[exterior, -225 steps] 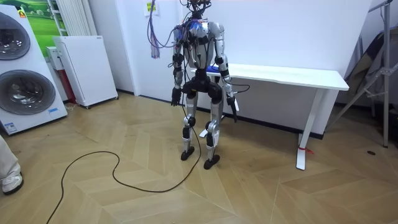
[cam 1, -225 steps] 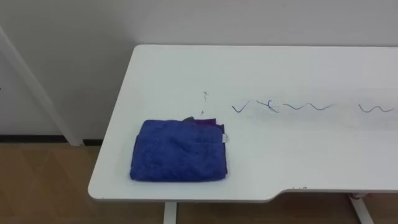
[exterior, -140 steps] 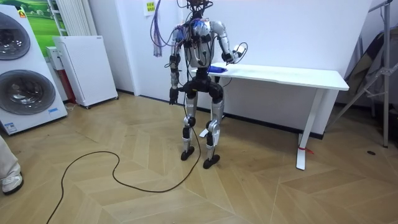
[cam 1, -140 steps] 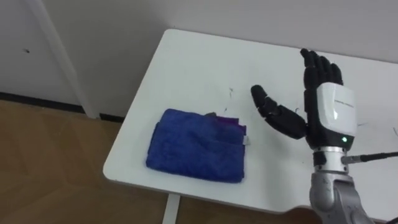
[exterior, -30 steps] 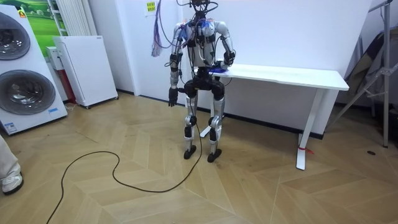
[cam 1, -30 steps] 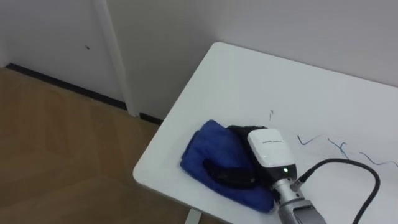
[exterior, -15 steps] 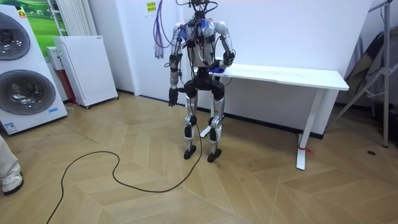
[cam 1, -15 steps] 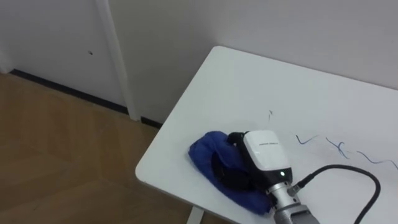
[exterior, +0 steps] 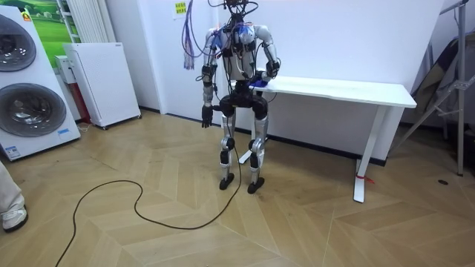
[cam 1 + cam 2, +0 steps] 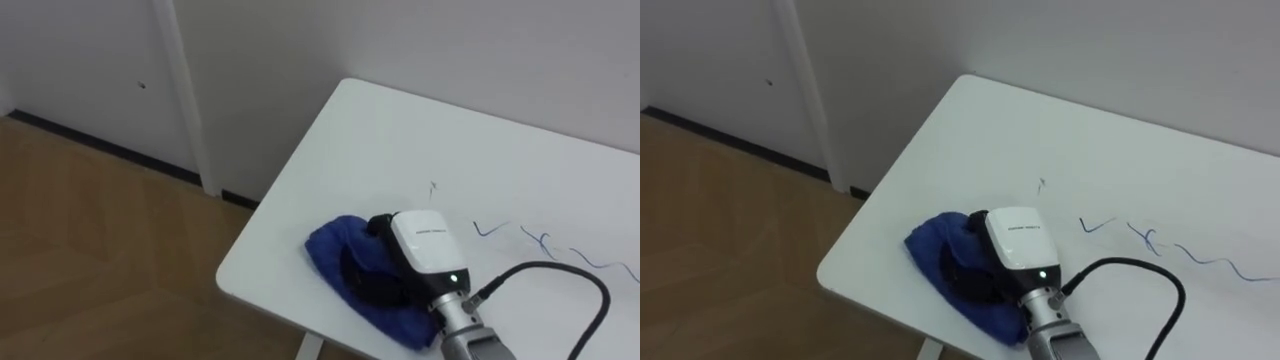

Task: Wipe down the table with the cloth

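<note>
A blue cloth (image 10: 338,262) lies bunched near the front left corner of the white table (image 10: 400,140). My right hand (image 10: 412,262) rests on top of it, dark fingers curled down into the folds. Blue pen squiggles (image 10: 545,240) run across the tabletop to the right of the hand, and a small faint mark (image 10: 433,187) sits just behind it. In the room view I stand at the table's end (image 9: 338,87) on the room view's left, right hand (image 9: 265,76) on the tabletop, left hand (image 9: 205,116) hanging by my thigh.
The cloth sits close to the table's front edge (image 10: 262,297) and left edge, with wood floor (image 10: 90,240) below. A white wall runs behind the table. A washing machine (image 9: 26,89) and a white cabinet (image 9: 100,81) stand at the room view's left.
My right hand's fingers have curled into the cloth, and the cloth has gathered from a flatter fold into a tighter bunch under the hand. The left arm hangs as before.
</note>
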